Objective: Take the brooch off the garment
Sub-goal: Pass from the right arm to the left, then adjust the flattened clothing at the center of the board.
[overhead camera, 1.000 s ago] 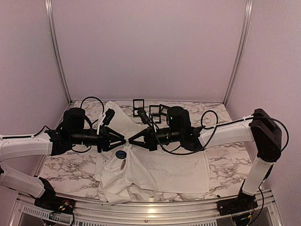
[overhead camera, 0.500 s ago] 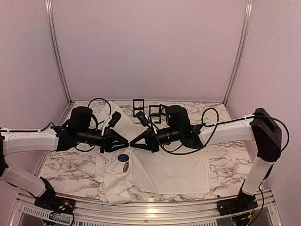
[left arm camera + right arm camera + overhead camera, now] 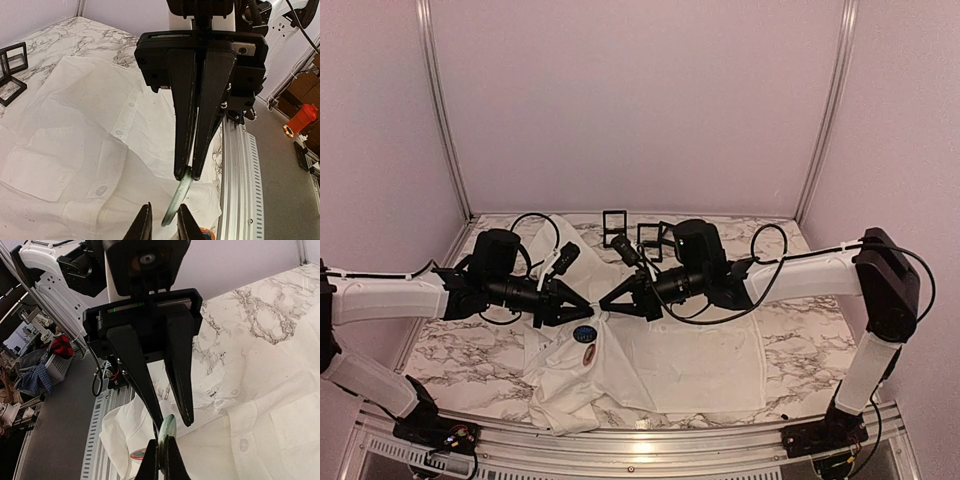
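Observation:
The brooch (image 3: 179, 197) is a pale green round disc seen edge-on, held just above the white garment (image 3: 690, 360). My right gripper (image 3: 161, 465) is shut on its flat faces, and it reaches in from the top of the left wrist view. My left gripper (image 3: 162, 225) is open, its fingers straddling the disc's free end. One finger (image 3: 184, 224) is against the disc and the other stands apart from it. In the top view the two grippers meet tip to tip, left gripper (image 3: 588, 304) facing right gripper (image 3: 606, 303). I cannot tell whether the disc is still pinned to the cloth.
A blue round badge (image 3: 584, 334) and a red oval badge (image 3: 587, 352) sit on the shirt below the gripper tips. Small black display frames (image 3: 615, 222) stand at the back of the marble table (image 3: 800, 320). The metal front rail (image 3: 240, 175) runs close by.
My left arm has moved slightly to the right, its tips still meeting the right gripper, and its jaws are still open around the disc. The shirt and its badges shifted slightly right.

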Motion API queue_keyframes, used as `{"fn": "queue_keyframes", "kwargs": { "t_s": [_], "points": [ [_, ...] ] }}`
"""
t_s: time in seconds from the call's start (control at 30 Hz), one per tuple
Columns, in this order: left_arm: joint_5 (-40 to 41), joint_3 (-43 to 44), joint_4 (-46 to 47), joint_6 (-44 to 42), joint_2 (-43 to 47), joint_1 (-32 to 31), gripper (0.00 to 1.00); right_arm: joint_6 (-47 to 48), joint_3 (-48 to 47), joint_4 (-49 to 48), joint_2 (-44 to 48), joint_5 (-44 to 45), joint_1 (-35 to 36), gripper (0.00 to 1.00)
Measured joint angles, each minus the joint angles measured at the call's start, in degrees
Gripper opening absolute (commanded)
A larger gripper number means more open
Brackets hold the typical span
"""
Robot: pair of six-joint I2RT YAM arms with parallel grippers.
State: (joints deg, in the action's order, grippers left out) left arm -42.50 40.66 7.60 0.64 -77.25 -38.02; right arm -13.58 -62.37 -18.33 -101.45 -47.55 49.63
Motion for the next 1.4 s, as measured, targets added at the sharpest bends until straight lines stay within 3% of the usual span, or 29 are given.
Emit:
{"fn": "queue_keyframes", "kwargs": {
  "t_s": [0.47,0.77,0.83,0.97,1.13,1.4],
  "points": [
    [-1.2,0.0,0.5,2.4,-0.7,0.0,0.11,0.6,-0.9,0.4,-1.0,-1.0,0.0,0.0],
    [-2.5,0.5,0.7,3.0,-2.2,0.2,0.0,0.6,-1.5,0.9,-1.7,-0.8,-0.5,0.0],
    [-2.5,0.6,0.5,3.2,-2.3,0.2,0.0,0.6,-1.6,0.9,-1.8,-0.5,-0.5,0.09],
    [-1.9,0.8,0.3,4.9,-2.2,0.2,0.0,1.4,-2.4,1.9,-2.3,2.6,-0.4,0.38],
    [1.9,1.8,-0.6,6.9,-2.0,-0.7,0.0,1.6,-2.7,4.0,-2.5,11.3,0.8,0.63],
    [10.9,4.9,-6.4,7.5,-1.6,-1.8,0.0,-1.8,0.1,5.8,0.3,29.0,4.0,0.86]
  ]
}}
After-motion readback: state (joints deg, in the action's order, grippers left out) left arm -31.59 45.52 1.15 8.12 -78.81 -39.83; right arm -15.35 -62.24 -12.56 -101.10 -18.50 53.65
